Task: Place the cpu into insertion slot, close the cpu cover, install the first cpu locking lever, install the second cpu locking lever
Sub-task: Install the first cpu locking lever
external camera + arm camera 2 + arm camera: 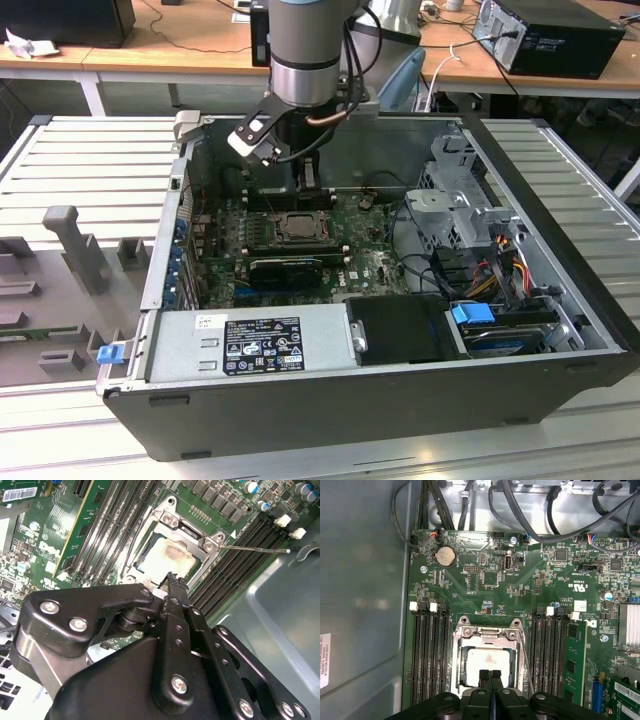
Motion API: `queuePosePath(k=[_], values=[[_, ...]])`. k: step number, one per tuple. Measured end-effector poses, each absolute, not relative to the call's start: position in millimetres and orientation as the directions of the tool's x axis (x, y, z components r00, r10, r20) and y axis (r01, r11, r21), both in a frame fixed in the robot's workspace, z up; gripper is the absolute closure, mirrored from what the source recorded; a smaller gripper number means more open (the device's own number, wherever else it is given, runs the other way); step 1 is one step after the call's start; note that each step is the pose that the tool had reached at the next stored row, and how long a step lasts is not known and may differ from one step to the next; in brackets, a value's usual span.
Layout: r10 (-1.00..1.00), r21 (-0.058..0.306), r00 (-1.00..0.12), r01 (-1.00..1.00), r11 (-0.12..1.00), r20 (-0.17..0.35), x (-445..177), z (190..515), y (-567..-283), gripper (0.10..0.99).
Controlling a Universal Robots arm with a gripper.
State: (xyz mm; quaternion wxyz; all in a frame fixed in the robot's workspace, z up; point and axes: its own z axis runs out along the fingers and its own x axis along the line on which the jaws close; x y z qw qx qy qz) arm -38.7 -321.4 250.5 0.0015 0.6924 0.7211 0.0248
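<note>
The cpu point(487, 661), a pale square chip, lies in the insertion slot point(297, 228) on the green board. The silvery cpu cover point(487, 633) lies flat over it, and the chip point(165, 557) shows through its window. My gripper point(490, 674) is shut with its black fingertips point(173, 581) pressed together and nothing visible between them. It hovers right over the cover's edge; I cannot tell whether it touches. A thin locking lever point(255, 548) sticks out free from one side of the socket, and it runs along the cover's side in the first wrist view point(525, 662). In the exterior view the gripper point(305, 188) hangs just behind the socket.
Long black memory slots point(427, 655) flank the socket on both sides. A black card point(285, 268) lies in front of it, and a power supply point(250, 345) sits along the case's front. A drive cage point(455, 205) and cables point(500, 265) are on the exterior view's right.
</note>
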Motion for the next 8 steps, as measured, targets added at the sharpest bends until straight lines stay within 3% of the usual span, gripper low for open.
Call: queuePosePath(k=[8], values=[[0.999, 0.038, -0.041, 0.998, 0.040, 0.032, -39, 263, -321, 0.980]])
